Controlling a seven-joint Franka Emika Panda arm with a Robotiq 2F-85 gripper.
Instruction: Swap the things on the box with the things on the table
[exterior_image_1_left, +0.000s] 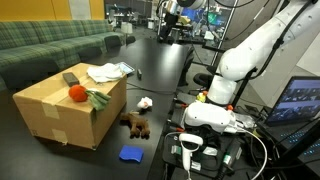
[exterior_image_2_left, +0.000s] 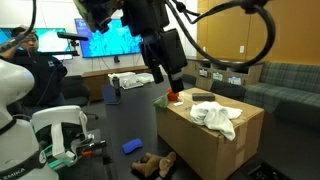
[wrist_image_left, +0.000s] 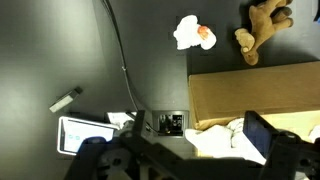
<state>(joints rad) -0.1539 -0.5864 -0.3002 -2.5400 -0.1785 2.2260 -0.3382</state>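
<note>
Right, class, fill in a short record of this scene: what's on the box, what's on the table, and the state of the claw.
on box: white cloth, red ball, green item, dark flat item
on table: brown plush toy, blue item, white crumpled item
claw: open, holding nothing, above the table beside the box

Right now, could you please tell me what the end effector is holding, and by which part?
Nothing; the end effector stands open and empty.
</note>
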